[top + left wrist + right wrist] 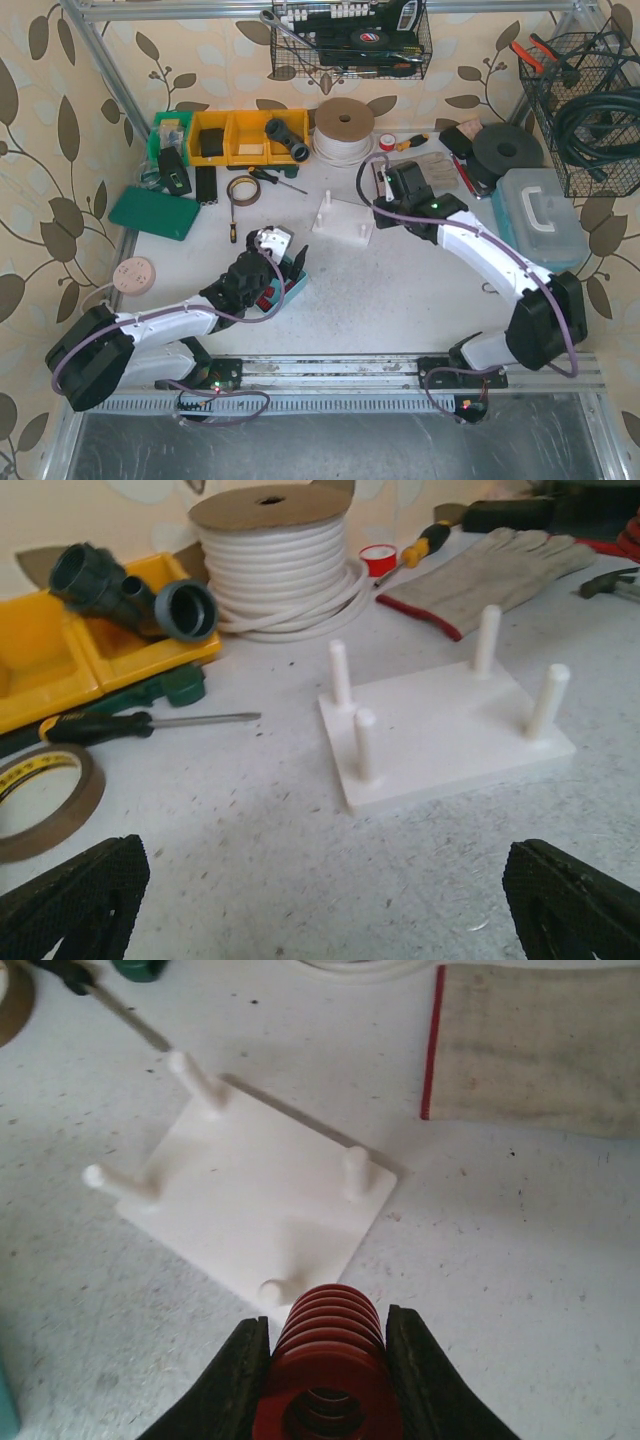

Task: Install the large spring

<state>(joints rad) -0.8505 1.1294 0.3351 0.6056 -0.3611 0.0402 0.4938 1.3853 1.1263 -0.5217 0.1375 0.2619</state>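
My right gripper [328, 1365] is shut on the large red spring [332, 1345], its dark fingers [225, 1385] pressing both sides of the coil. The spring hangs just above the near corner of the white peg plate [250, 1195], close to the nearest peg [275, 1288]. In the top view the right gripper [388, 192] sits at the right edge of the plate [342, 220]; the spring is hidden there. My left gripper [325, 920] is open and empty, well above the table, facing the plate [440, 730] from the left. In the top view it [283, 250] lies left of the plate.
A spool of white cord [345, 130], yellow bins [235, 137], a tape roll [241, 190] and screwdrivers lie behind the plate. A work glove [540, 1050] lies to its right. A teal tray [298, 287] sits by the left gripper. A clear plastic box [540, 215] stands at right.
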